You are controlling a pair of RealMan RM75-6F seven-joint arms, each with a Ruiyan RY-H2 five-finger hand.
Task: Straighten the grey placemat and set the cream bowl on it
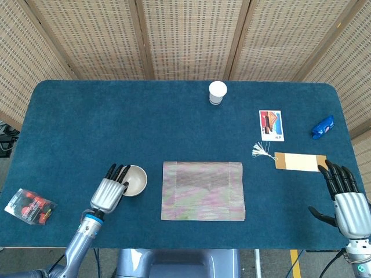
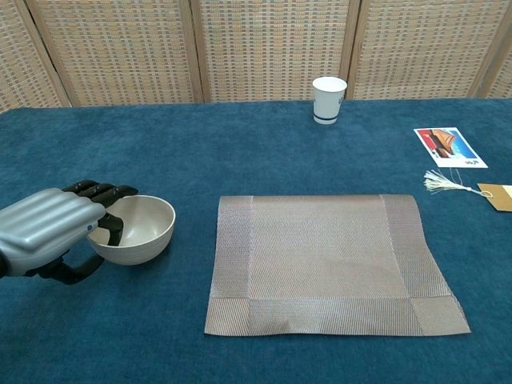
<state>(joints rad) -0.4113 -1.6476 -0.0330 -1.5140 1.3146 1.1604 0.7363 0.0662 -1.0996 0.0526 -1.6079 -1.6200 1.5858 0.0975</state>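
Observation:
The cream bowl stands on the blue table, left of the grey placemat. My left hand grips the bowl's near-left rim, its fingers curled over the edge into the bowl and its thumb against the outside wall. A narrow gap separates the bowl from the mat, which lies flat with its edges roughly parallel to the table's front. My right hand hovers at the table's front right corner, fingers spread and holding nothing; only the head view shows it.
A white paper cup stands at the back centre. A picture card, a tasselled paper tag and a blue object lie at right. A red packet lies at front left.

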